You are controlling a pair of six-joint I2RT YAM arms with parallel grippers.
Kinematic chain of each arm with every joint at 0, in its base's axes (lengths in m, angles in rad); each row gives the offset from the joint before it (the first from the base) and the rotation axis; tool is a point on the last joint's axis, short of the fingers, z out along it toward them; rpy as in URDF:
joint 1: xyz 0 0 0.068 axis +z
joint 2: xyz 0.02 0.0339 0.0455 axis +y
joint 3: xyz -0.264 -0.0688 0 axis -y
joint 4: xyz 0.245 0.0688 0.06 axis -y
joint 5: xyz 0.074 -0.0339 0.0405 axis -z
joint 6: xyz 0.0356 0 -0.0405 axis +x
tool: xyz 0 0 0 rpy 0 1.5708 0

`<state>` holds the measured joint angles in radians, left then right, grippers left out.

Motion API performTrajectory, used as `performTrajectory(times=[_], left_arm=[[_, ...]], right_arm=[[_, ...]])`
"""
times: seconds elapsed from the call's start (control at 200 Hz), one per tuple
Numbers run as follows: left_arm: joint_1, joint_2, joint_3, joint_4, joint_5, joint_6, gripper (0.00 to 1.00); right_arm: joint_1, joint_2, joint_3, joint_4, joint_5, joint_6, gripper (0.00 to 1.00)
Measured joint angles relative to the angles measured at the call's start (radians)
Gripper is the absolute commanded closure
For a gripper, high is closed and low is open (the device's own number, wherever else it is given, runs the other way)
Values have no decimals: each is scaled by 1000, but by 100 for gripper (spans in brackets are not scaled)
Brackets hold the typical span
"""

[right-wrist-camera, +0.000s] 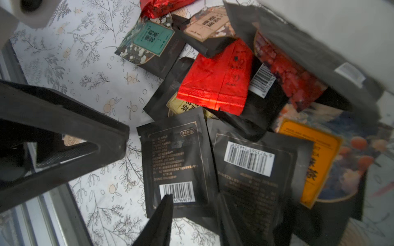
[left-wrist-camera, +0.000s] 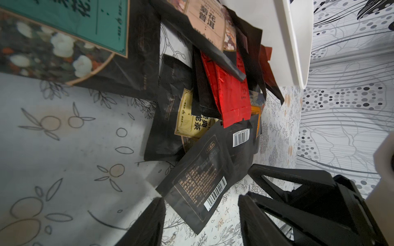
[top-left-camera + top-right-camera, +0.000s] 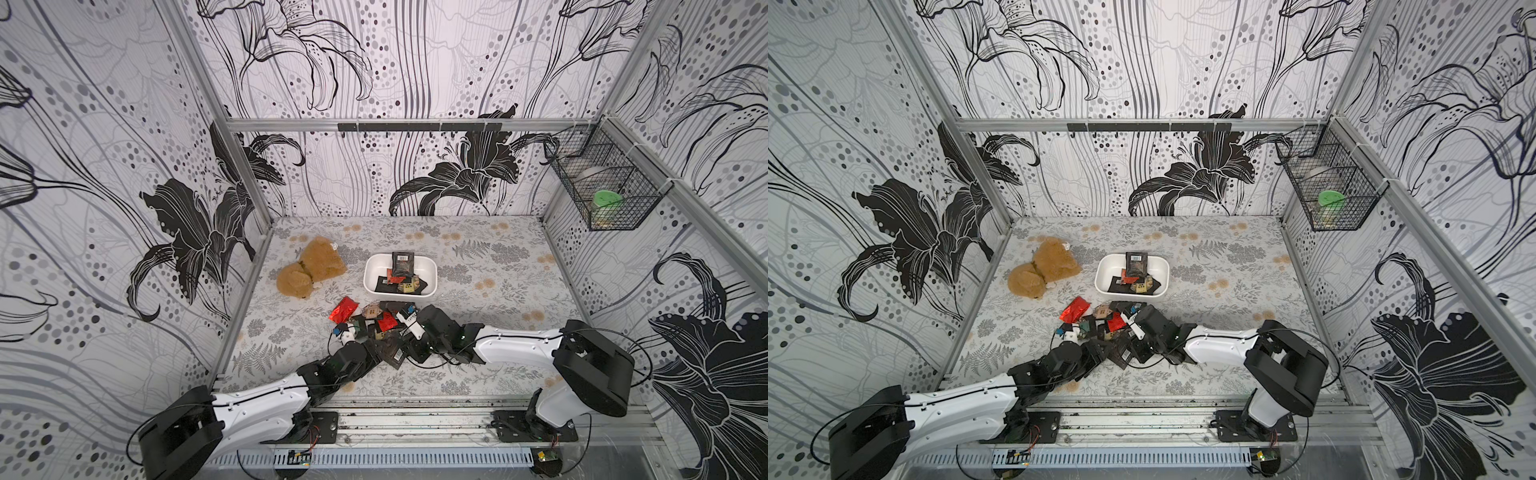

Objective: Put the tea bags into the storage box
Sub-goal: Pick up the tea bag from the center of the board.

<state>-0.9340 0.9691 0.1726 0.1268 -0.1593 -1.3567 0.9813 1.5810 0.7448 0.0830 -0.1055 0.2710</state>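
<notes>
Here, tea bags heaped on worktop just beside storage box, few already inside. Left gripper fingers spread astride black barcode sachet, slantwise between them; right gripper fingers also apart, tip over pile edge.

The storage box stands mid-table. Some tea bags lie in it, the rest piled before it. The plush toy lies to its left.

Soft even light, fisheye-bowed edges, glare on red tea bags (wrist views dimmer, partly blurred)
</notes>
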Motion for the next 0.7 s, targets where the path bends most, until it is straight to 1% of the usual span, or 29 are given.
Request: performTrajectory(times=[0.16,0.305,0.4,0.556,0.701], left_arm=[[-2,2,0,14,-11,-16,40],[-2,1,-5,20,-26,-25,39],[-2,-8,-16,18,-48,-40,39],[-2,-67,-57,8,-100,-77,38],[-2,-104,-60,-22,-127,-86,39]], right_arm=[[0,66,37,-3,9,0,68],[0,131,77,-19,24,-3,77],[3,147,93,-27,45,-5,82],[3,152,97,-35,69,-4,84],[7,157,104,-40,80,-8,85]])
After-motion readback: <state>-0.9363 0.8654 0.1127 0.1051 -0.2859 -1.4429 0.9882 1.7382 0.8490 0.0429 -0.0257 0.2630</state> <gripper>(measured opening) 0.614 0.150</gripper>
